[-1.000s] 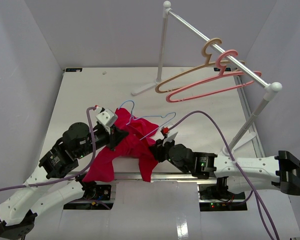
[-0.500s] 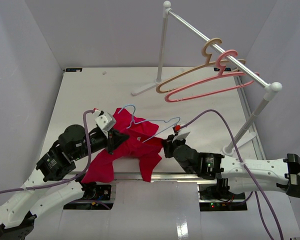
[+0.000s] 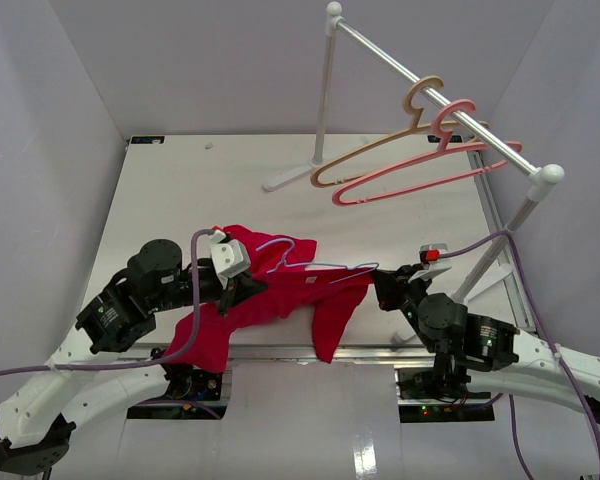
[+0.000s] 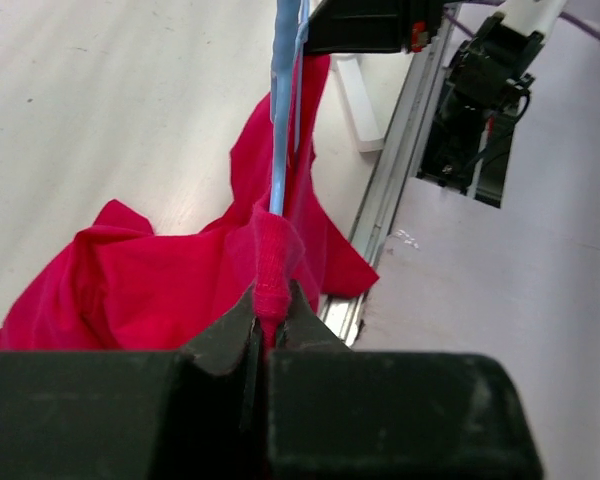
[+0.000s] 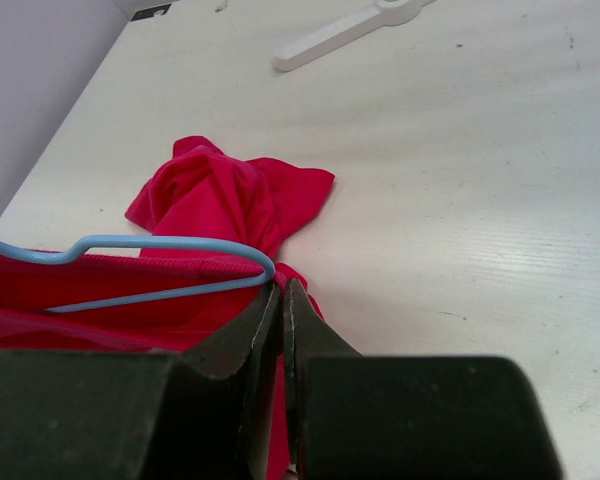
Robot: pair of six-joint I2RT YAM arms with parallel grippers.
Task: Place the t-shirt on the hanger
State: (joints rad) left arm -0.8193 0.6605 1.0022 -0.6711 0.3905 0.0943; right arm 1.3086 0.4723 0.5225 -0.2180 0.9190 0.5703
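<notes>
Left end effector (image 4: 270, 300) is clamped nearly shut on a fold of the t-shirt (image 3: 280, 295). Right end effector (image 5: 282, 290) is pinched tight on cloth at the hanger (image 3: 315, 265) tip. Since a second ago, the shirt's been stretched rightward along the desk (image 3: 180, 190) edge.

Place: a robot lab test cell, not a home or shop.
Walls: plain pale panels (image 3: 40, 120) box in a white table (image 3: 180, 180) on three sides.
Arms: a left arm (image 3: 130, 300) and a right arm (image 3: 470, 340), white and black, mounted at the near edge and trailing purple cables (image 3: 460, 245).
Rack: a small white garment rack (image 3: 325, 90) stands on the table, with a tan hanger (image 3: 380, 150) and a pink hanger (image 3: 420, 175) on its rail.
Near edge: a metal strip (image 3: 270, 350); below it sit dark boards (image 3: 435, 385) with tiny lights, probably electronics.
</notes>
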